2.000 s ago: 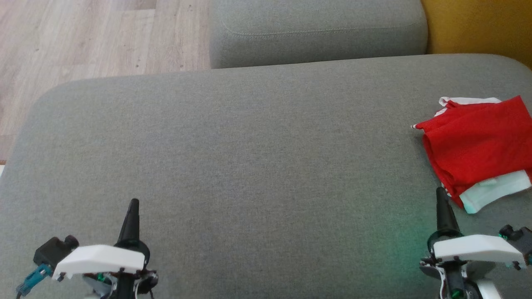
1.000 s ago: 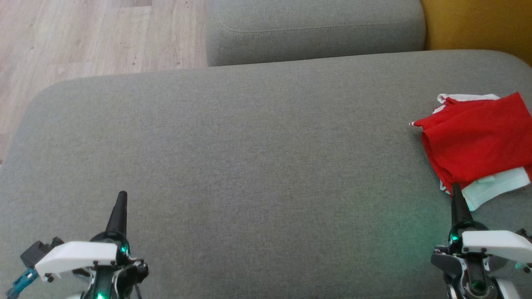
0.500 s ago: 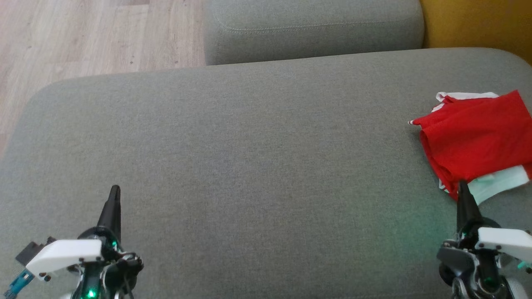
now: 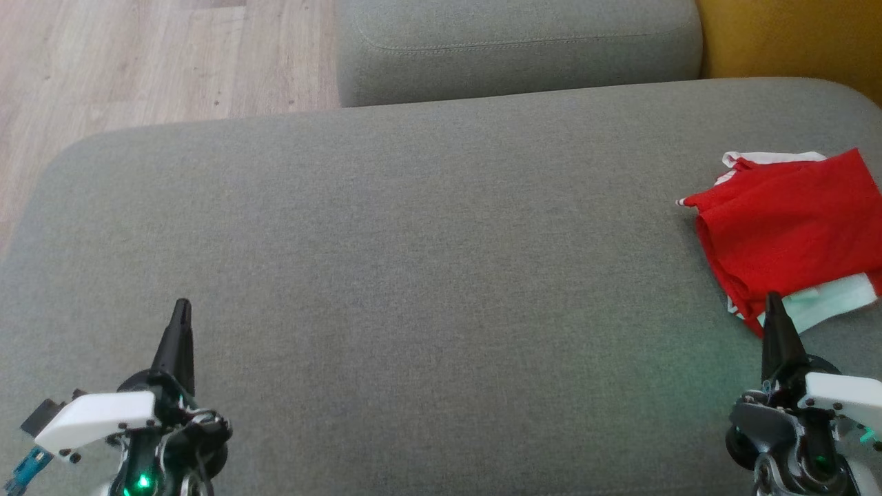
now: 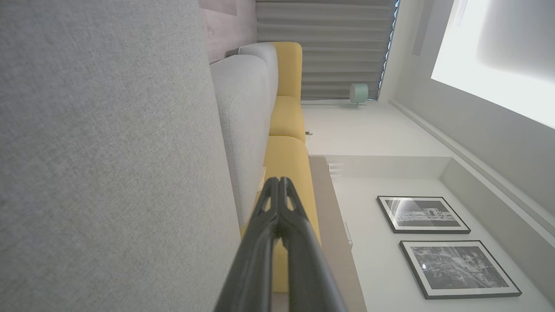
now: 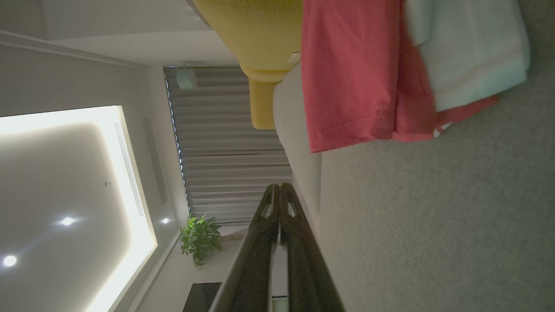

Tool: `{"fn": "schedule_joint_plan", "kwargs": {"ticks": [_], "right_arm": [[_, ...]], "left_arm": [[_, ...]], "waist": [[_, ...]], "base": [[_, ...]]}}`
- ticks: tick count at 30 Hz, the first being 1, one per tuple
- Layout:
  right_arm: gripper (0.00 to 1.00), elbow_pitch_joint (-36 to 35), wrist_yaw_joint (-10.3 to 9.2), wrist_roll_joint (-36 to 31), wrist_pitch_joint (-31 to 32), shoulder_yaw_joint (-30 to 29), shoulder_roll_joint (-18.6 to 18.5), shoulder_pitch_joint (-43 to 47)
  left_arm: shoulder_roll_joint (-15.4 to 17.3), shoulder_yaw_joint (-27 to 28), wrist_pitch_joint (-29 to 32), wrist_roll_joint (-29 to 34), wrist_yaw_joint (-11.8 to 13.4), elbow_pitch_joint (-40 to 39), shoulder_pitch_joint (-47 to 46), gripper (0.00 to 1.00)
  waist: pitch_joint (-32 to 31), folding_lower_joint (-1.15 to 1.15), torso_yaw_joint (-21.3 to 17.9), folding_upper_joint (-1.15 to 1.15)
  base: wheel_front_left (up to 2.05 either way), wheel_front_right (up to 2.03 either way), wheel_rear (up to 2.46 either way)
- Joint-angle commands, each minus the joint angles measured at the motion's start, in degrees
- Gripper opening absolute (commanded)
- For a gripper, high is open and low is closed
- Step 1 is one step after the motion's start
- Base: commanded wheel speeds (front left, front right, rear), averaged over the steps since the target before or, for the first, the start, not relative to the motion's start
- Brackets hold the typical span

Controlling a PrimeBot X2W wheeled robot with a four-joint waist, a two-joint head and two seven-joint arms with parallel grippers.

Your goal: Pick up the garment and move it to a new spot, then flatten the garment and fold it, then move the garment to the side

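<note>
Because the closed, empty right gripper (image 4: pixel 772 302) hovers beside the folded garment (image 4: pixel 785 231) at the right edge of the cushion (image 4: pixel 413 275), a nudge could rumple it.

From the head we looked down on the broad grey fabric cushion (image 4: pixel 427 241); both wrist views skimmed it sideways.

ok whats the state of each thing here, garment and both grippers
garment: loosely folded, lying at the right end of the grey cushion, not held
left gripper: shut, empty, over bare cushion
right gripper: shut, empty, tip close to the garment's near edge
</note>
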Motion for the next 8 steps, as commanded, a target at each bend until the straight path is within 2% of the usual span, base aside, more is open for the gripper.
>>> {"fn": "schedule_joint_plan", "kwargs": {"ticks": [1,8], "right_arm": [[0.0,-2.2,-0.04,0.4,0.3,1.1,-0.8,-2.9],[0.0,-2.2,-0.04,0.3,0.4,0.9,-0.7,-3.0]], "left_arm": [[0.7,1.9,0.4,-0.2,-0.4,-1.6,-3.1,0.0],[0.6,2.0,0.4,-0.2,-0.4,-1.6,-3.1,0.0]], "waist": [[0.0,0.0,0.0,0.0],[0.0,0.0,0.0,0.0]], "base": [[0.0,0.0,0.0],[0.0,0.0,0.0]]}}
